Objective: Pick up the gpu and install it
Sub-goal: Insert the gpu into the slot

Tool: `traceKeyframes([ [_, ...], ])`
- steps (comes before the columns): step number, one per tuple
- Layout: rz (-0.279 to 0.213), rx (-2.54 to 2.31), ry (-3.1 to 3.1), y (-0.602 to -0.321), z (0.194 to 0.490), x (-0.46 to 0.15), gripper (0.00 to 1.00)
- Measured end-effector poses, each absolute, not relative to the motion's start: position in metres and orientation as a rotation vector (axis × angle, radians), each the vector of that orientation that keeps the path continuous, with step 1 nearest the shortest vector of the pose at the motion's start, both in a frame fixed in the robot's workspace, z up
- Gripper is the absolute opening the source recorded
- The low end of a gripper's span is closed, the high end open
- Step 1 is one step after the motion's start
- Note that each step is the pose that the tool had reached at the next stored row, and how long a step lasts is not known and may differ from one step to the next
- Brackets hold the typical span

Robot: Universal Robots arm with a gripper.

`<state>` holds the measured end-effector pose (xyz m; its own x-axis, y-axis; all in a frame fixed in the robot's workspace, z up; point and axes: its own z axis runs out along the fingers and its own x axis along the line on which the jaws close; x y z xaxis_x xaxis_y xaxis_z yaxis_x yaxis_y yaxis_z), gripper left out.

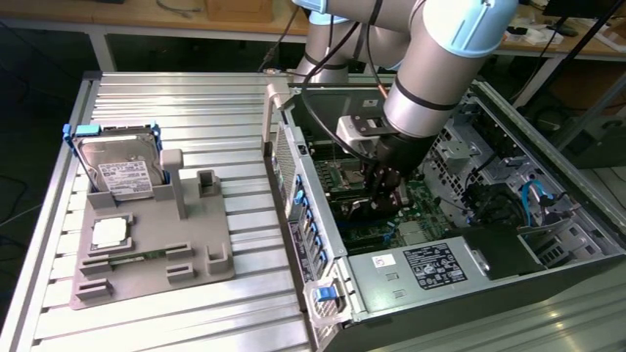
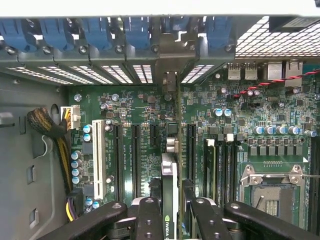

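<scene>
The end effector sits closest to the wrist camera, its two dark fingers drawn partway together and clamped on the gpu. The card is seen edge-on as a thin strip with a small green logo between the pads. So the gpu is off the surface and in the grip, inside the open computer case.

Just beyond the fingers lies the motherboard. The card's long axis runs parallel to the long black expansion slots and points straight at the rear wall of the case. It hangs over the strip of board between two of those slots, with a white slot further off to one side and the processor socket to the other. Its own body hides its lower edge, so I cannot tell whether it has met a connector. I judge the card to be lined up lengthwise with the slots, and the fit turns on its sideways position over the board.

Further on, the rear wall carries a row of blue retaining clips above the vented slot covers.

In the exterior view the arm reaches down into the case. Well apart, at the exterior view's left, the hard drive stands in a grey holder on the ribbed surface.
</scene>
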<state>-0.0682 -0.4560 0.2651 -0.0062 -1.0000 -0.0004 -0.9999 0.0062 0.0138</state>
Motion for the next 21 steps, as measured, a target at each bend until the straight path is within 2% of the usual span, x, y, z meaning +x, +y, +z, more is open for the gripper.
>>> traceKeyframes([
  [21,-0.017,2.208,-2.223,-0.4585,0.2606,-0.0683,0.27],
])
